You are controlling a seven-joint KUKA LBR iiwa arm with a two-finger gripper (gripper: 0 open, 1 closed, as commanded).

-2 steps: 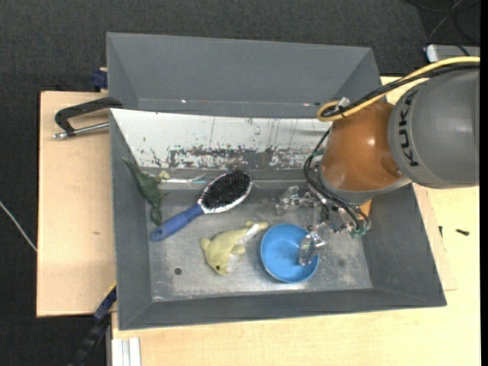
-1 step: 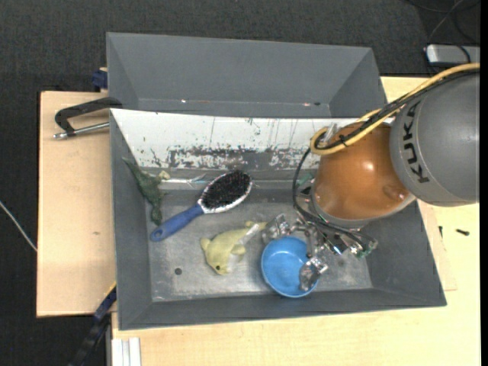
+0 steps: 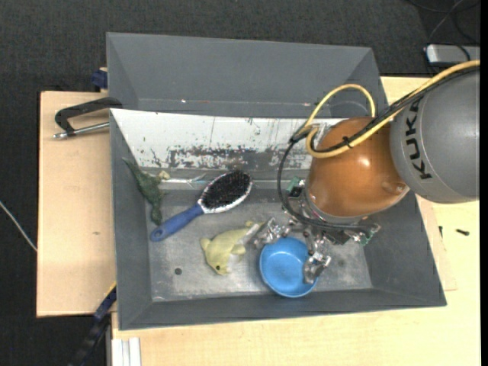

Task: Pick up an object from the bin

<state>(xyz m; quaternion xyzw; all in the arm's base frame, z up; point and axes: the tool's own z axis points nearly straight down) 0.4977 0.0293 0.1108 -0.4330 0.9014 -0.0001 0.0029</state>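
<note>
While hanging low over the front right of the grey bin (image 3: 133,235), right down at a round blue cup (image 3: 282,274) with the gripper (image 3: 306,252). Bare metal crowding the cup's upper right rim, touching it or just shy of it; impossible to say which from up here. Spread or pressed together? Cannot tell that either, with so much hardware tangled under the big orange cover (image 3: 347,174) on the wrist. No saying that anything is pinched.

Over to the cup itself: mouth up on the bin floor, close to the front wall, right of the middle.

Just beside it on the left, a pale yellow soft toy (image 3: 223,252), fish-like, lying flat with one end pointing toward the cup's rim.

Further back and left, a hairbrush (image 3: 223,192): black bristle head near the back wall, blue handle slanting down toward the left front.

Off at the left wall, a green toy lizard (image 3: 150,192), stretched along the wall, lower end close to the tip of the brush handle.

Up top, a yellow cable (image 3: 343,94) looping above the orange cover, and the grey arm (image 3: 446,147) coming in from the right.
</note>
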